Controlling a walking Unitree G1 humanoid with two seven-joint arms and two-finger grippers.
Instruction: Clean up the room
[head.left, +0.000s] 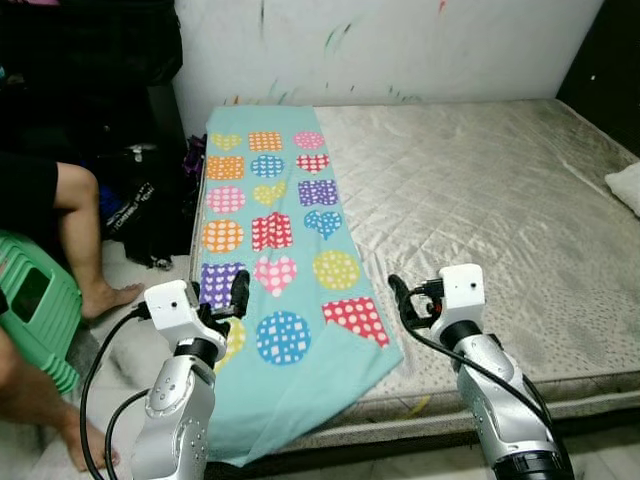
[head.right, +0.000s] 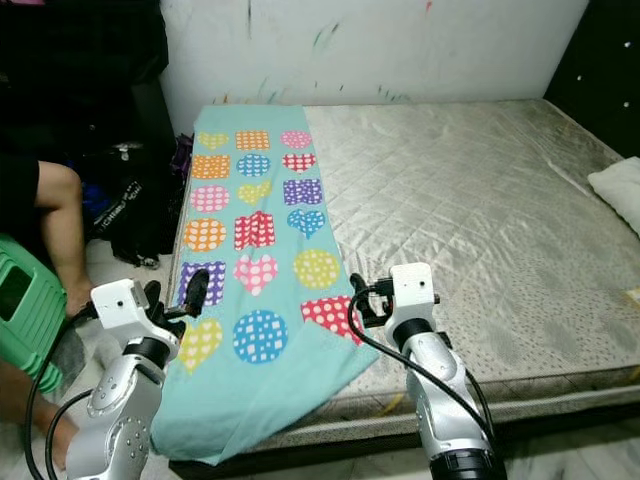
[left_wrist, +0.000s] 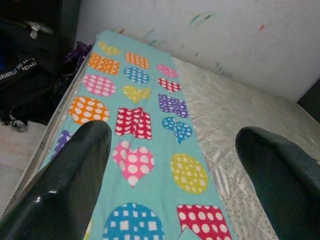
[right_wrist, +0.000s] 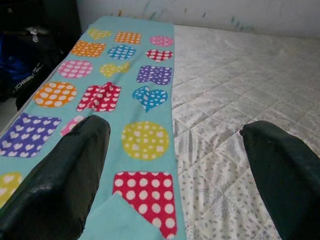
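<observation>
A teal blanket (head.left: 290, 290) printed with dotted hearts, circles and squares lies lengthwise along the left side of a bare quilted mattress (head.left: 480, 200). Its near end hangs over the bed's front edge. My left gripper (head.left: 225, 300) is open and hovers over the blanket's left edge near the front. In the left wrist view, its fingers (left_wrist: 75, 170) stand wide apart above the pattern. My right gripper (head.left: 405, 302) is open too, just right of the blanket's near right corner, over the mattress. In the right wrist view, nothing sits between its fingers (right_wrist: 75, 160).
A person sits at the left beside the bed, a bare leg (head.left: 80, 230) on the floor, next to a green plastic object (head.left: 35, 300). A black bag (head.left: 140, 215) leans against the bed's left side. A white pillow (head.left: 625, 185) lies at the far right edge.
</observation>
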